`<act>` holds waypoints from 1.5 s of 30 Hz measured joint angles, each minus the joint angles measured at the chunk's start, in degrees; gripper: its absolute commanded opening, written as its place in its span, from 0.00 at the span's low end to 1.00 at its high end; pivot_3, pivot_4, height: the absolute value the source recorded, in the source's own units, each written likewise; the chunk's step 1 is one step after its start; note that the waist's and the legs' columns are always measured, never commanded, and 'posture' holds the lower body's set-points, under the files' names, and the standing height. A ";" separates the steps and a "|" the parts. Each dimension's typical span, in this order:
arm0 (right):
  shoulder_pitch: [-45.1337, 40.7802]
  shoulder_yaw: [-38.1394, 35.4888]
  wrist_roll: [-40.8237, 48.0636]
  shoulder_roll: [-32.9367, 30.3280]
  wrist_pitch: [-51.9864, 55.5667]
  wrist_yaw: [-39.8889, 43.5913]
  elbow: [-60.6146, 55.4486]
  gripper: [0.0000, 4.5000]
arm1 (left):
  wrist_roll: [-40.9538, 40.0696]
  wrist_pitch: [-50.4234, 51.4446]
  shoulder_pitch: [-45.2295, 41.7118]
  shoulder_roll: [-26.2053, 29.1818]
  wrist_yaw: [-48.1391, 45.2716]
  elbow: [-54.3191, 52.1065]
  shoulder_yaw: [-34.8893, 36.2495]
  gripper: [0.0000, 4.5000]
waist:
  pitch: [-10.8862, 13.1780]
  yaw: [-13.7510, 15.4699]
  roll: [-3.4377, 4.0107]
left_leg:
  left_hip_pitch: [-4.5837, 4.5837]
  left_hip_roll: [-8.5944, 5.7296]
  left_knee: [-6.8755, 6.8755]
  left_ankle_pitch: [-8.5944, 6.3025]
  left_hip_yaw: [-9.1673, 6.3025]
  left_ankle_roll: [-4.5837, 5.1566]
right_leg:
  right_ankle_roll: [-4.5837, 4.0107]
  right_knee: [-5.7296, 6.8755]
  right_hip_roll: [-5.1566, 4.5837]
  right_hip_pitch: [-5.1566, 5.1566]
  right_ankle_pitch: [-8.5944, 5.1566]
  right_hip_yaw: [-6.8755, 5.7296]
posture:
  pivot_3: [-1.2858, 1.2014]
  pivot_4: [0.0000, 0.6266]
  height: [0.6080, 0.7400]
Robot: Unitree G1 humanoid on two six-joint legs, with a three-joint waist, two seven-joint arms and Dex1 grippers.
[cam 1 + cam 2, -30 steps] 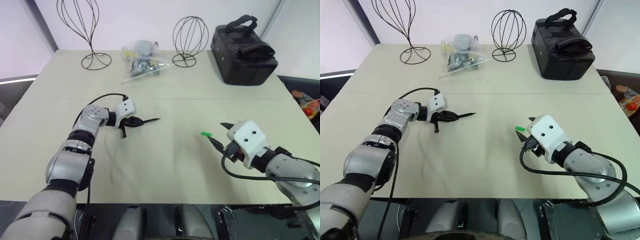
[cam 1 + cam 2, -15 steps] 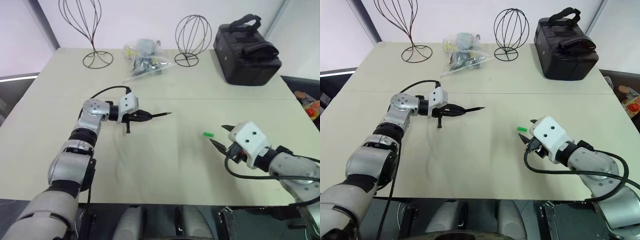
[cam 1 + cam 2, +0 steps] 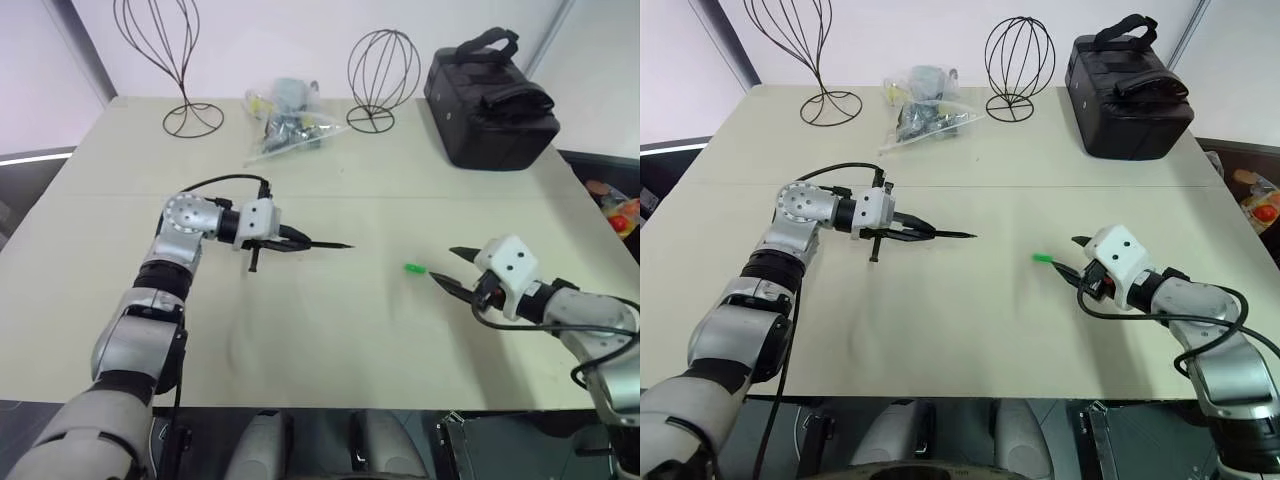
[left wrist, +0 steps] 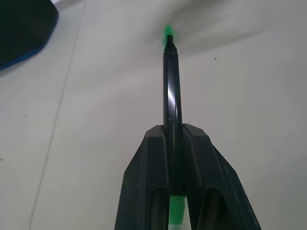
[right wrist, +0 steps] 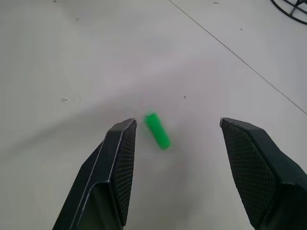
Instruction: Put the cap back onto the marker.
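Note:
The marker (image 3: 322, 244) is a thin black stick held roughly level above the table, its fine tip pointing right. My left gripper (image 3: 290, 241) is shut on the marker's rear part; the left wrist view shows the marker (image 4: 171, 96) clamped between both fingers. The cap (image 3: 414, 268), tiny and bright green, lies on the table right of centre. My right gripper (image 3: 452, 268) stands open just right of it, fingers pointing at it. In the right wrist view the cap (image 5: 158, 131) lies on the table ahead of the wide-spread fingers (image 5: 117, 172), closer to one of them.
At the back of the beige table (image 3: 330, 330) stand two wire head-shaped stands (image 3: 160, 60) (image 3: 380, 75), a clear plastic bag of small items (image 3: 285, 125) and a black bag (image 3: 488, 100). Colourful items (image 3: 620, 212) lie off the table's right edge.
My left gripper has lifted the marker and turned it more level, its tip now further right. My right gripper has drawn away to the right and lower, leaving the cap lying ahead of its fingers.

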 measured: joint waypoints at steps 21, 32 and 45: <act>-7.27 8.61 -2.87 2.91 -10.66 7.17 16.81 0.63 | -1.93 6.19 2.91 4.10 1.83 -10.75 -0.25 0.01 | 0.00 -0.03 0.02 | 0.00 0.01 0.00 0.00 0.01 0.00 | 0.00 0.02 -0.02 -0.02 0.00 0.03 | 0.52 0.24 1.00; -10.98 9.37 -4.48 3.38 -14.16 9.04 24.23 0.63 | -2.63 8.65 5.04 5.38 3.47 -14.57 -0.27 0.01 | 0.00 -0.01 0.02 | -0.01 0.03 0.01 0.00 0.01 -0.01 | 0.00 0.03 -0.02 -0.04 0.00 0.03 | 0.52 0.24 1.00; -14.06 10.65 -5.15 4.79 -19.28 11.06 31.46 0.63 | -2.80 9.54 6.13 6.99 5.46 -16.89 -0.25 0.01 | 0.00 -0.26 0.03 | 0.04 0.03 0.00 0.01 0.04 -0.01 | -0.01 0.05 0.00 -0.03 0.00 0.07 | 0.52 0.24 1.00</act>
